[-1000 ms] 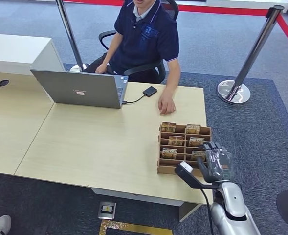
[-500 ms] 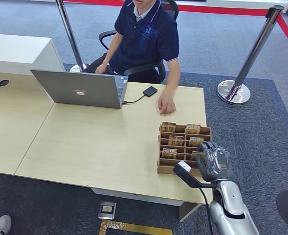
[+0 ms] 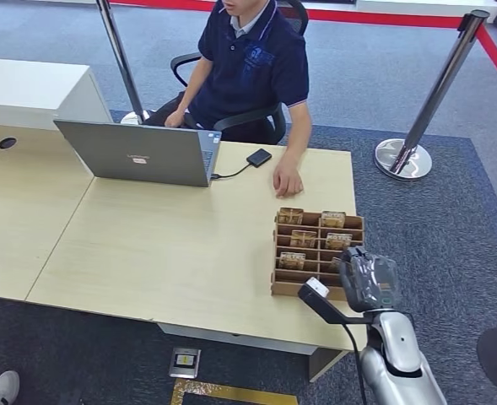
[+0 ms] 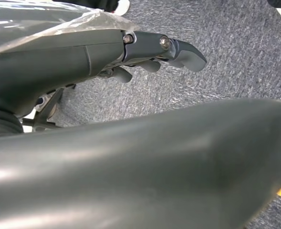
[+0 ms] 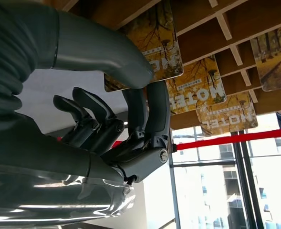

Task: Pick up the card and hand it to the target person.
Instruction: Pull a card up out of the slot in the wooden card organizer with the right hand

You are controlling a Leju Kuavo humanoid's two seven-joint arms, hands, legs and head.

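Grey carpet ran under a pale wooden table, and we stood at its near right corner. Across it a person in a dark blue shirt sat in a black chair, one hand resting flat on the tabletop just behind a wooden card rack. That rack sat close to the table's right edge and near its front edge, split into rows of slots with cards standing in them.

Our right hand hung over the rack's near right corner. From the right wrist view, the thumb and two dark fingers closed on the card nearest to us, which still sat in its slot; the remaining fingers were curled back clear of it. This card was printed with yellow autumn trees and the word MOTEL in pale letters, and two more cards of the same design stood in the slots behind.

Our left hand hung low over the carpet, fingers loosely extended and holding nothing.

A grey laptop stood well apart on the far left, with a small black device cabled beside it. Beyond the table's right edge lay open carpet up to a chrome stanchion.
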